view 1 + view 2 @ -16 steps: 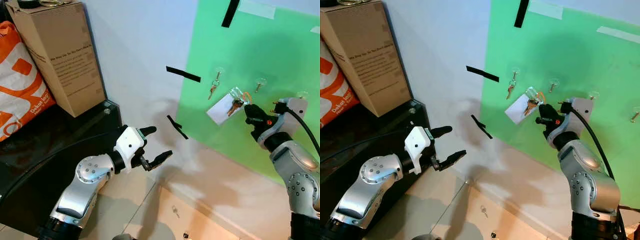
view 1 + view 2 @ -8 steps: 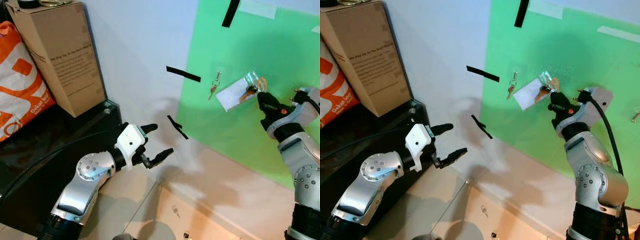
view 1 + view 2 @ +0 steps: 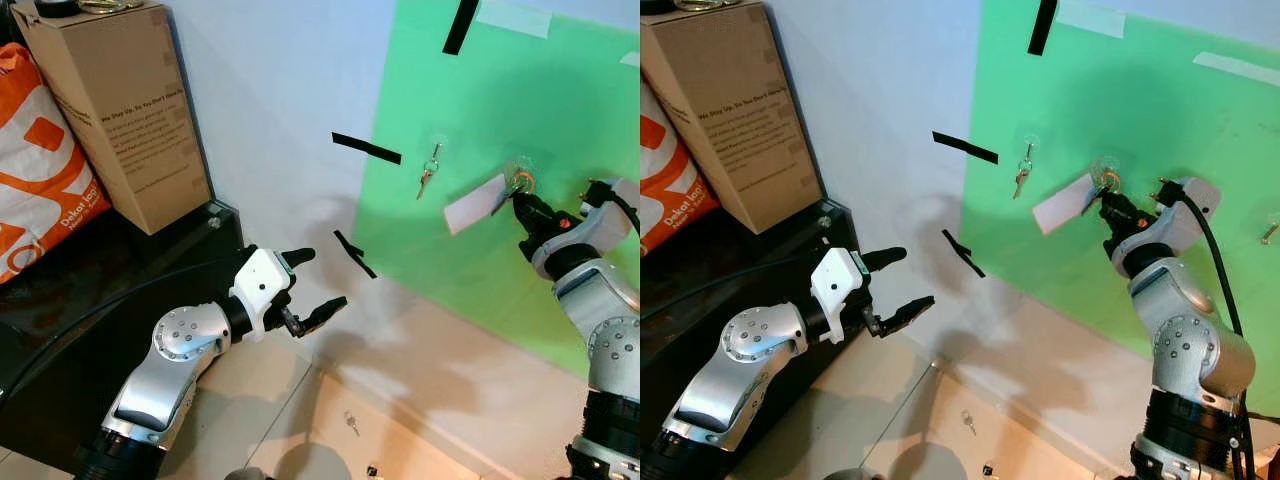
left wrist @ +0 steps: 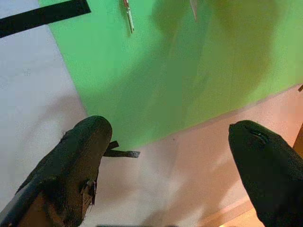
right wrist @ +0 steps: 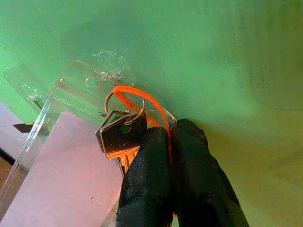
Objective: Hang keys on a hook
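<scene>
Keys on an orange loop with a white paper tag (image 3: 474,204), tilted higher half a second ago, now sit against the clear hook (image 3: 519,167) on the green wall sheet (image 3: 560,110). Right claw (image 5: 171,137) pinches the loop, the wrist view revealing a black-headed key. Left claw (image 3: 318,288) stays spread, idle.

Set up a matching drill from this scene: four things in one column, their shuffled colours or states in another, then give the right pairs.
Things:
1. right claw
2. left claw
3. cardboard box
4. wall sheet

States:
A. green
B. open, holding nothing
C. brown, standing beside an orange bag
D. shut on the key ring at a clear hook

Pairs: 1-D, 2-B, 3-C, 4-A
</scene>
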Available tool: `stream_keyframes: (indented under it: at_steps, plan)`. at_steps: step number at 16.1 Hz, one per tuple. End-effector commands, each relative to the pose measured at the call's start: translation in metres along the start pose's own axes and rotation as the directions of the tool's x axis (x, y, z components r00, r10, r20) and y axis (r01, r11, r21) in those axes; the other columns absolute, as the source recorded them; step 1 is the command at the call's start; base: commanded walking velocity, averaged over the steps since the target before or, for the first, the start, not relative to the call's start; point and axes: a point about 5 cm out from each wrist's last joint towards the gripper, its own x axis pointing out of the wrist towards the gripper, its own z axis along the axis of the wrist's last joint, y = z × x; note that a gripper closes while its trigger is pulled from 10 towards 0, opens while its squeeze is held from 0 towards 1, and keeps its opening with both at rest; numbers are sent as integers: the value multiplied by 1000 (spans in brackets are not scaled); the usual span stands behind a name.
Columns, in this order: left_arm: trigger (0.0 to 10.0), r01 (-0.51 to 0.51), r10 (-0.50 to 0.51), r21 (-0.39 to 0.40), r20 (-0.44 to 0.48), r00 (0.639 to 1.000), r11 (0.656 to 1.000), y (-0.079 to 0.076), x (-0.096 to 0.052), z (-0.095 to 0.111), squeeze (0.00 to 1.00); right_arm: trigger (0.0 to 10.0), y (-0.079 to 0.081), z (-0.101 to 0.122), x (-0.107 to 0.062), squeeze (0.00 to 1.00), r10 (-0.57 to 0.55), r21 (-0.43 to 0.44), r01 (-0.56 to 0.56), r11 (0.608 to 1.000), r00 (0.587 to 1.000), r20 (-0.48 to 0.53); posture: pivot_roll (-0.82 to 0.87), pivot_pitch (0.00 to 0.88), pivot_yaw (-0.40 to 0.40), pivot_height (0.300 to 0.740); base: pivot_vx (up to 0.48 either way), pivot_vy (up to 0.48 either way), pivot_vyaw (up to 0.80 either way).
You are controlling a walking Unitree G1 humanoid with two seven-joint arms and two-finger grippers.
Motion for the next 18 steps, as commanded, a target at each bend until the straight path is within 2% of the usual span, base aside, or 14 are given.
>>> stream_keyframes:
  at_steps: [1, 6, 8, 10, 13, 15, 16, 18]
  plan:
    - [10000, 8, -8, 15, 9, 1000, 1000, 0, 0, 5, 290, 10000, -7, 1, 1, 0, -31, -2, 30, 1000, 999, -19, 28, 0, -25, 740, 0, 0, 0]
    - [10000, 10, -10, 14, 7, 1000, 1000, -1, 0, 5, 290, 10000, -5, -2, 1, 0, -13, -31, 11, 999, 999, -44, 28, 0, -25, 740, 0, 0, 0]
    - [10000, 10, -10, 13, 7, 1000, 1000, -1, 0, 5, 290, 10000, -5, -8, 0, 0, -15, -46, 11, 999, 996, -86, 28, 0, -25, 740, 0, 0, 0]
    - [10000, 10, -10, 14, 7, 1000, 1000, -1, 0, 5, 290, 10000, -7, -14, -3, 0, -25, -131, 10, 991, 993, -112, 28, 0, -26, 740, 0, 0, 0]
    - [10000, 11, -11, 14, 7, 1000, 1000, -1, 1, 5, 294, 10000, -7, -17, -5, 0, -30, -170, 9, 985, 992, -120, 28, 0, -26, 740, 0, 0, 0]
    - [10000, 12, -12, 17, 6, 1000, 1000, -1, 1, 5, 290, 10000, -6, -16, -7, 0, -20, -175, 3, 985, 995, -96, 29, 0, -26, 740, 0, 0, 0]
    - [10000, 12, -12, 19, 7, 1000, 1000, -1, 0, 5, 294, 10000, -4, -10, -9, 0, 1, -213, -10, 977, 999, -45, 31, 0, -28, 740, 0, 0, 0]
    - [10000, 13, -13, 20, 8, 1000, 1000, -2, 0, 5, 290, 10000, -1, -6, -11, 0, 23, -266, -26, 964, 1000, -15, 30, 0, -27, 740, 0, 0, 0]
